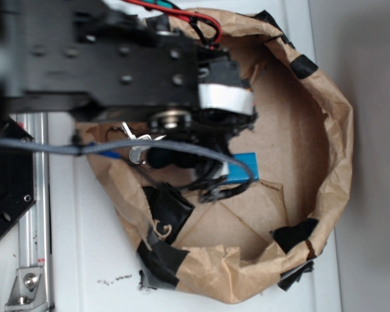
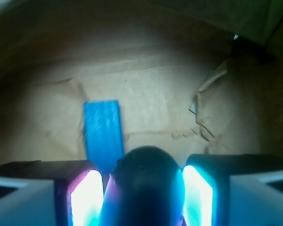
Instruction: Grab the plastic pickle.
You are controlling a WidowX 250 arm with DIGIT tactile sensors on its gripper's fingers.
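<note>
Pickle (image 2: 146, 183), dark, smooth and rounded, sits between the two lit pads (image 2: 87, 197) of the tool (image 2: 144, 200), which appears closed on it from both sides. In the wrist view only its blunt glossy end shows, looking almost black with a bluish sheen from the pad light. It hangs over the cardboard floor of a brown paper nest (image 1: 328, 123), with a flat blue block (image 2: 104, 134) lying just beyond it. In the exterior view the arm (image 1: 104, 58) covers the pickle. The smooth curved skin could let it squirt out of the pads if the hold is off-centre. The crumpled paper wall is close, and brushing it could knock the pickle loose.
</note>
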